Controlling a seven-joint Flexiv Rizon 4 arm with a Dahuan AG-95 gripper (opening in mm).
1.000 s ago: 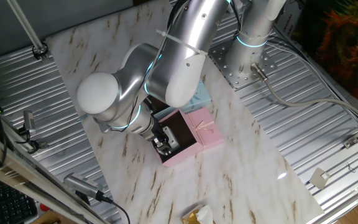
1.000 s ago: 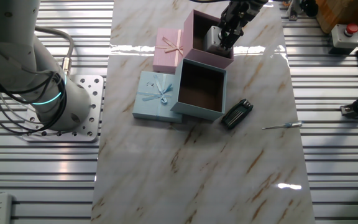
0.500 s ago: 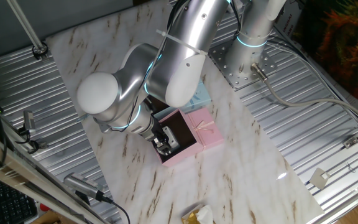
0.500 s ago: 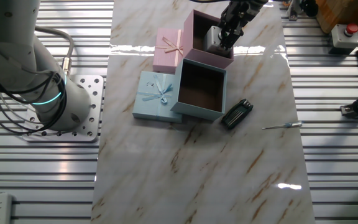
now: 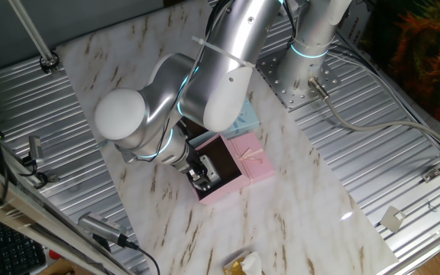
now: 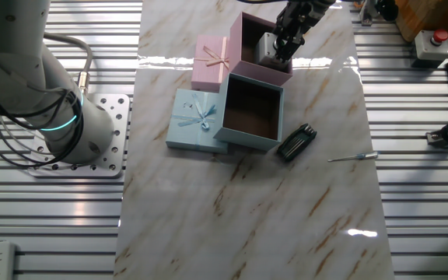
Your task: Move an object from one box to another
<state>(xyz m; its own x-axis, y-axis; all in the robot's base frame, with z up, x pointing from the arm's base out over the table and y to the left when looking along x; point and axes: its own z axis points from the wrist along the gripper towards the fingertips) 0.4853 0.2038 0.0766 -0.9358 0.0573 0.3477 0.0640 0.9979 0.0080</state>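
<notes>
Now, moving left to right across the worktop (image 6: pixel 247 202) as you see it from the other fixed view:

Blue lid: the light blue lid (image 6: pixel 195 119) with its ribbon bow lies flat at the left, touching the blue box.
Pink lid: the pink lid (image 6: pixel 211 62) with a bow lies just behind the blue lid, beside the pink box.
Blue box: the light blue box (image 6: pixel 250 113) stands open, and you can see only its dark lining inside.
Pink box: the pink box (image 6: pixel 257 48) stands open directly behind the blue box, touching it.
Object: the small white-grey block (image 6: pixel 267 47) sits inside the pink box, near its right wall.
Hand: the hand (image 6: pixel 285 40) reaches down into the pink box at the block; you cannot tell whether its fingers are clenched or released.
Black gadget: a slim black oblong gadget (image 6: pixel 296 141) lies just right of the blue box.
Metal tool: a thin metal tool (image 6: pixel 353 158) lies farther right, well apart.
</notes>
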